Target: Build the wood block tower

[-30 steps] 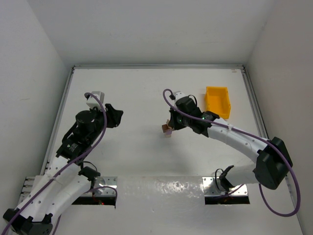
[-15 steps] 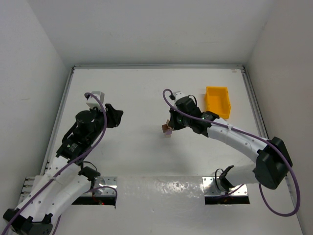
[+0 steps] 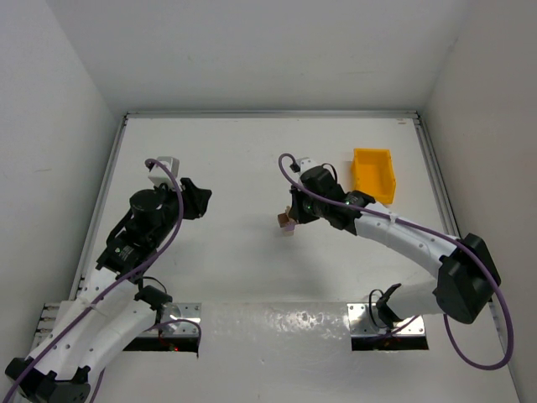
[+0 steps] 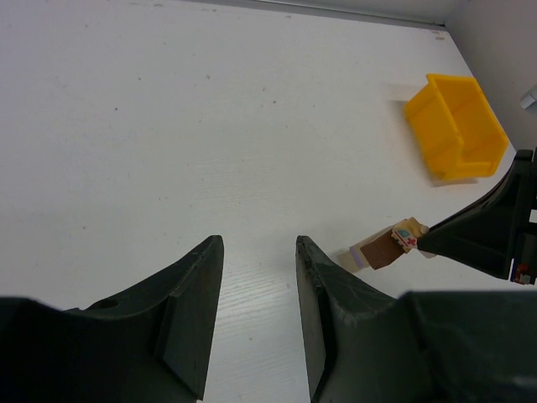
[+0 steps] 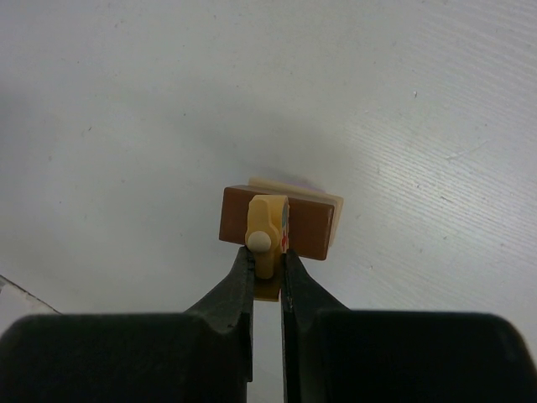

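The tower, 4 blocks high, stands on the table at the centre of the top view. The right gripper pinches the small pale block on top of the brown block. The left gripper, at centre left, has its fingers spread. A yellow bin sits at upper right.

the wood block tower stands on the white desk, near its middle, four blocks high. a pale tan base block lies flat at the bottom, with a purple block on it. a dark reddish-brown block lies on the purple block, shifted slightly off its edges. on top is a small pale yellow block with a white dot and red marks, pinched between the fingers of the right end effector.
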`<action>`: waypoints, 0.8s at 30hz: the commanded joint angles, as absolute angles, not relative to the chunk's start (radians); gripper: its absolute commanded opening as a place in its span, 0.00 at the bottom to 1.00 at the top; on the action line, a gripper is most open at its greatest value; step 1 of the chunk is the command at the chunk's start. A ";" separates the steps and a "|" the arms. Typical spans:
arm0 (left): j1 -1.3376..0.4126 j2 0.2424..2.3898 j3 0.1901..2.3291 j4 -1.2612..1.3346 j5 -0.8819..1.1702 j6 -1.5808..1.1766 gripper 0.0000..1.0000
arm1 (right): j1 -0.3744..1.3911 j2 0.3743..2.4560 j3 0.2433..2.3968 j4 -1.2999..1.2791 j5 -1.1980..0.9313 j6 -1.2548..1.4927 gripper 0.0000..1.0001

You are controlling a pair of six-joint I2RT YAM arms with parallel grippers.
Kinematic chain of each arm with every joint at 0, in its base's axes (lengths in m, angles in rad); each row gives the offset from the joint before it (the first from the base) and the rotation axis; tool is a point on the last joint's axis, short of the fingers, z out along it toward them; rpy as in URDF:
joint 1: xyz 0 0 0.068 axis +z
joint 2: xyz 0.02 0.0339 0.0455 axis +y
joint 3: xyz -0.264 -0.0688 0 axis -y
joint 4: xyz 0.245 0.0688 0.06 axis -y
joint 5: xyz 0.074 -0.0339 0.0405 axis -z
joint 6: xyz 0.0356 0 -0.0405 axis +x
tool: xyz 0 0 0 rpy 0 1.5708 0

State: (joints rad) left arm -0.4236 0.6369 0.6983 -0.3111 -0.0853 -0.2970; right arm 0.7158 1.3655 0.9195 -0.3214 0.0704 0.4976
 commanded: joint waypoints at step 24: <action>-0.411 0.629 0.696 -0.270 -0.077 -0.302 0.37 | 0.729 1.361 0.914 -0.276 0.057 0.509 0.30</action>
